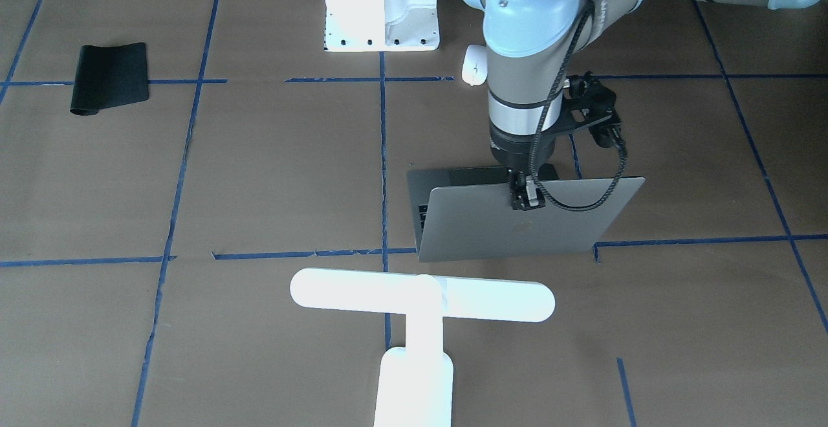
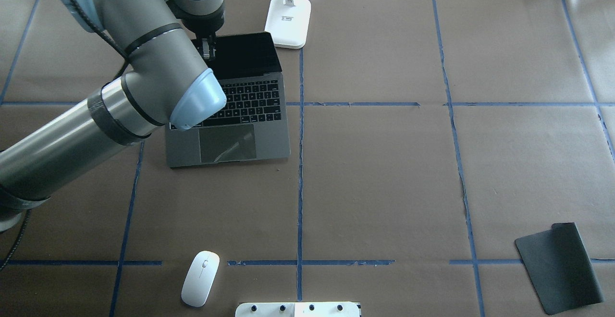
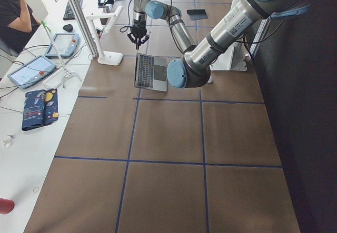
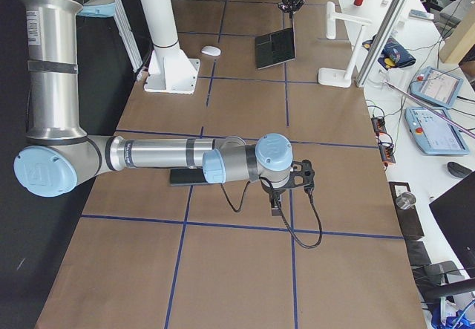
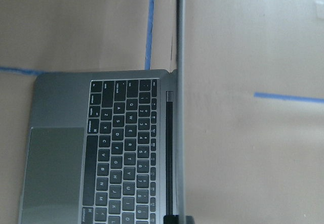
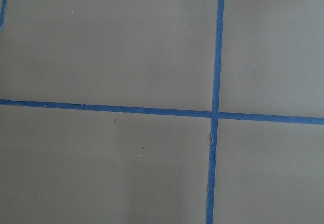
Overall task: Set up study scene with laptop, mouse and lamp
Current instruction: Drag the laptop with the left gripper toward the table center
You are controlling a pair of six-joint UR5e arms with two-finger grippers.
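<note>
**Left gripper pinching the open laptop's lid**

The left gripper (image 1: 525, 202) is reaching straight down and pinching the top edge of the laptop (image 1: 517, 226) lid. Its fingers are closed on the thin metal near the middle of that edge. In the left wrist view the lid is showing edge-on as a narrow vertical strip, with the keyboard and trackpad spreading out to its left.

The laptop is sitting open in the upper left of the overhead view, its lid standing close to upright. Its long axis, along the hinge, is running left to right with a slight tilt. The dark screen is facing the bottom of that frame, and the trackpad end is pointing the same way. In the front-facing view the grey back of the lid is facing the camera.

The lamp (image 1: 420, 294) is standing just behind the lid, at the lower centre of the front-facing view. Its long bar is running left to right, roughly parallel to the lid, with its base toward the bottom edge.

The mouse (image 2: 200, 278) is lying at the lower left of the overhead view, well apart from the laptop. Its long axis is running nearly top to bottom, leaning right at the top. It is near the white robot base (image 2: 298, 310).

The black mouse pad (image 2: 559, 269) is lying at the lower right, one edge curling.

The right gripper (image 4: 276, 210) is hanging over brown paper crossed by blue tape (image 6: 217, 114); I cannot tell how far it is open.
</note>
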